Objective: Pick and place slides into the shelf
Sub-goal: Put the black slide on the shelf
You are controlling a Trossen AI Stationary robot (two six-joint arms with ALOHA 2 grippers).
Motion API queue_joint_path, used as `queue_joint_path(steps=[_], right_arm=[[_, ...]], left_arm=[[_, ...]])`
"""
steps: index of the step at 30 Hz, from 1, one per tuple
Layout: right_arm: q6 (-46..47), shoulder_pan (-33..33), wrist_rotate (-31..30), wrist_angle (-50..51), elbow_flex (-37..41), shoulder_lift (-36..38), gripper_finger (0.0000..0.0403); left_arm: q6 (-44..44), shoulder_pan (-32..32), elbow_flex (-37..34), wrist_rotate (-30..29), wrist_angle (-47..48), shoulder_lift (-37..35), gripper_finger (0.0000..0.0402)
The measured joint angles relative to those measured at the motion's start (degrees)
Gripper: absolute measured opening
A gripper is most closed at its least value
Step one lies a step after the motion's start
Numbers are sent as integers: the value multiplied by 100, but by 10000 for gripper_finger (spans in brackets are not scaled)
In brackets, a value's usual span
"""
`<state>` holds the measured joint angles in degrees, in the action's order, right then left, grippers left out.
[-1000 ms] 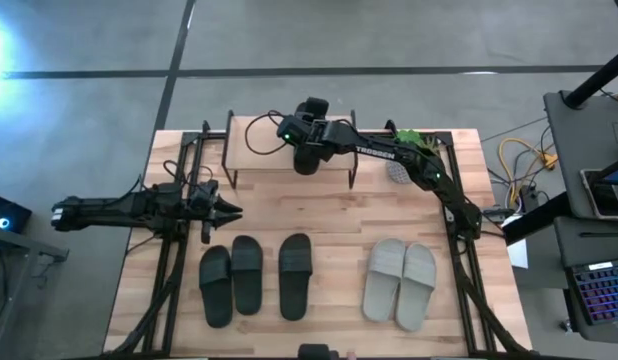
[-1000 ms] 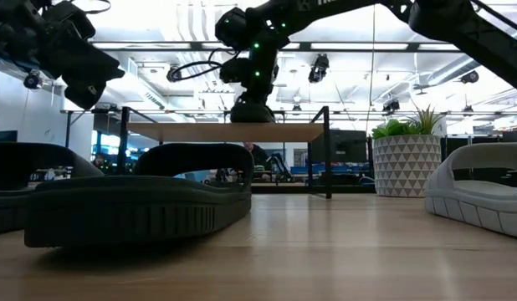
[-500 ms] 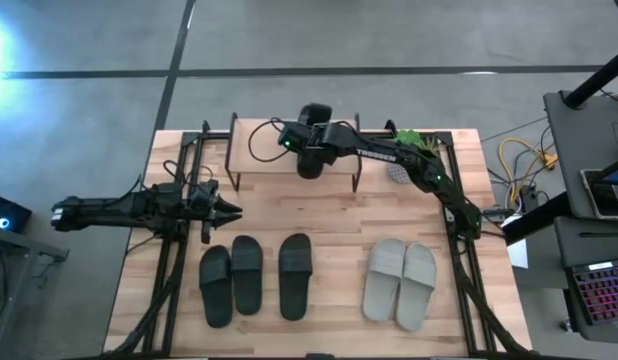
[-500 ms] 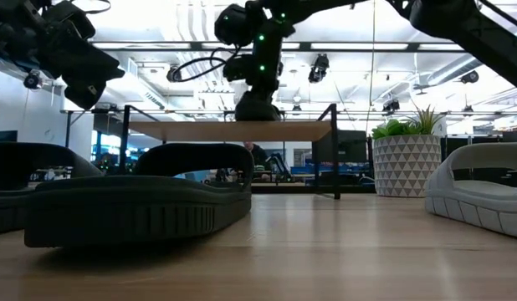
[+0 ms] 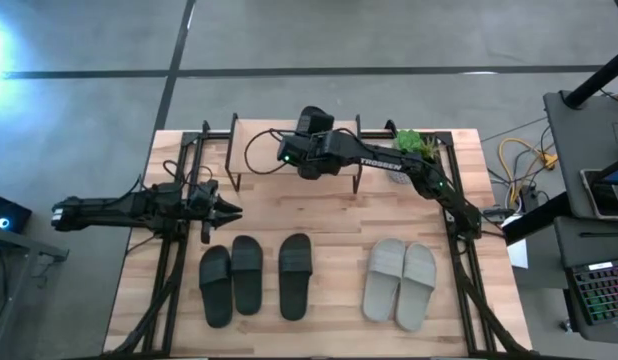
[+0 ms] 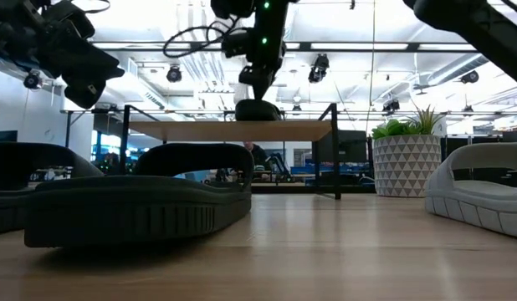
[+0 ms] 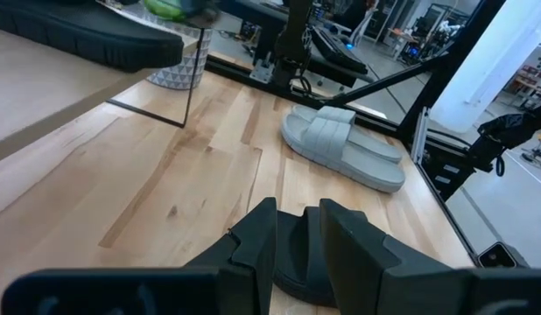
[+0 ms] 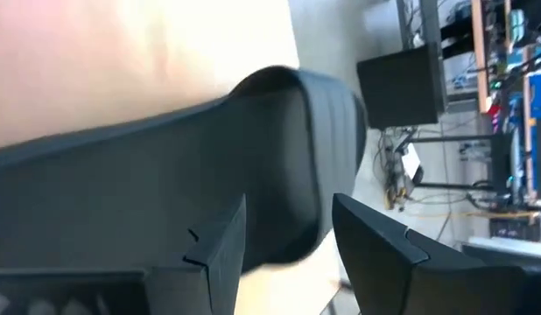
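One black slide [image 6: 258, 109] lies on the top board of the shelf [image 5: 264, 140], its far end [image 5: 315, 118] showing past my right arm. My right gripper [image 6: 257, 84] hangs open just above it, fingers apart over the slide [image 8: 165, 201] and clear of it. Three black slides [image 5: 247, 275] and a pale grey-green pair [image 5: 399, 282] lie soles down near the table's front edge. My left gripper [image 5: 229, 210] hovers at the left above the table, with a narrow gap between its fingers [image 7: 257, 241] and nothing in it.
A potted plant in a white patterned pot [image 6: 406, 163] stands at the far right beside the shelf. Black frame rails [image 5: 179, 250] run along both sides of the wooden table. Bare wood lies between the shelf and the row of slides.
My right gripper has opened, let go of the black slide and risen off it; the slide stays lying on the shelf's top board. Before that the shelf slid slightly toward the table's right edge. My left arm has kept still.
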<state>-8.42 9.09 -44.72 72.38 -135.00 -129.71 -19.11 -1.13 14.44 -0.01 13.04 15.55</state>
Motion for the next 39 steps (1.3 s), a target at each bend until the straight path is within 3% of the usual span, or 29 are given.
queue_joint_path(steps=[8, 16, 21, 25, 28, 33, 36, 39], right_arm=[[1181, -985, 368, 720, 6, 318, 166], [1959, -2485, 1435, 782, 2, 457, 166], [2150, -3268, 1463, 758, 2, 212, 166], [2359, -3573, 989, 805, 15, 1, 166], [3353, -3646, 523, 1129, 9, -11, 167], [6334, -3643, 367, 1743, 25, 72, 167], [7004, -3644, 374, 1691, -6, 207, 167], [7746, -3668, 314, 1749, 1, 314, 167]], left_arm=[[4, 2, 0, 0, -2, -7, 75], [57, 2, 0, -5, 3, 0, 75], [57, 2, 0, -13, 0, 4, 75], [77, 2, 0, 46, 3, 21, 75], [542, 4, 31, 104, 13, 55, 75], [624, 4, 600, 185, -1, 367, 75], [629, 0, 1165, 593, -101, 659, 75], [629, 0, 1589, 1383, -440, 1087, 75]])
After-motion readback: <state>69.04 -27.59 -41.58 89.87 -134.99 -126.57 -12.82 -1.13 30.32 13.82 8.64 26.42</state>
